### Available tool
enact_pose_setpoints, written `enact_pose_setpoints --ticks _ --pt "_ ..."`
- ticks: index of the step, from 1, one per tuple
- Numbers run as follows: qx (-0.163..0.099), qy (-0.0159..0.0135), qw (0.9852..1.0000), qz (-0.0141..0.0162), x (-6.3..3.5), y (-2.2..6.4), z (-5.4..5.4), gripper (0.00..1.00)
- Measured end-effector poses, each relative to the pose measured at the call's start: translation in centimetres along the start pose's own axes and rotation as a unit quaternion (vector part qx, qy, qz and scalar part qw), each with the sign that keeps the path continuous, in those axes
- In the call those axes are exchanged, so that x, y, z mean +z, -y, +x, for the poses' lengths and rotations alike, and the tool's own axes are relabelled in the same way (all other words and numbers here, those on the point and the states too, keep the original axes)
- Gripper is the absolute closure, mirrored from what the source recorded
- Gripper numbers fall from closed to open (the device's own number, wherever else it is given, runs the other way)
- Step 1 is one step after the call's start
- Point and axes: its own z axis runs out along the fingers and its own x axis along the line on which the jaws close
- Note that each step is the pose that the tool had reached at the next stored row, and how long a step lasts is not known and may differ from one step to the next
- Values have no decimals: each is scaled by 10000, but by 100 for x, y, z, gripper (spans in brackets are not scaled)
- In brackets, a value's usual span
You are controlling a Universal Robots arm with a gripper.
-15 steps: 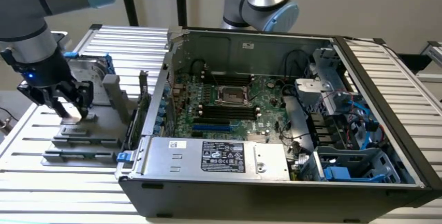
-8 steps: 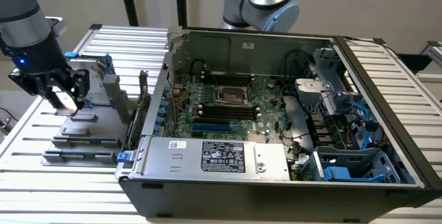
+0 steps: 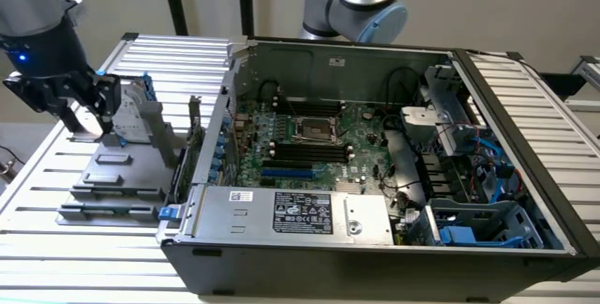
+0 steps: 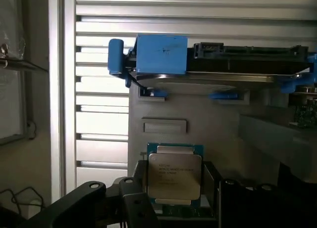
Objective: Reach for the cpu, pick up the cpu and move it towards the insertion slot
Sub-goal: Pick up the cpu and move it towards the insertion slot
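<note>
Exterior view: an open computer case (image 3: 525, 142) lies on a slatted metal table (image 3: 56, 248). A grey parts fixture (image 3: 112, 177) sits beside it on the exterior view's left.
Gripper: the gripper (image 3: 89, 127) hangs low over the fixture, pointing down, just beside an upright hard drive (image 3: 133, 104) in a blue frame.
Hand state: the jaws stand fairly wide and appear closed on two opposite edges of the cpu, though the contact itself is hard to make out against the dark fingers.
Cpu: in the wrist view the cpu (image 4: 174, 176) lies flat between the fingers. Its silver face is turned to the camera and a green border shows around it. Holding it by the edges probably keeps the chip level and leaves both faces untouched.
Insertion slot: the insertion slot (image 3: 314, 130) is a square, metal-framed socket on the motherboard inside the case. It is well apart from the gripper, between two banks of long black memory slots (image 3: 310, 153).
Edges: the case's side wall (image 3: 227, 107) rises between the fixture and the motherboard. The hard drive stands close to the gripper on the fixture side.
Open room: the case has no lid, so the space above the socket looks free. Cables and drive cages crowd the case on the exterior view's right, away from the socket.
</note>
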Motion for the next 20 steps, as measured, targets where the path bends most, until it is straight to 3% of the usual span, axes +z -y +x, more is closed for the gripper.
enact_pose_setpoints --ticks 7,20 --pt "-9 -14 10000 -11 -324 6 -217 46" --pt "-48 -55 9999 -92 -915 21 -770 46"
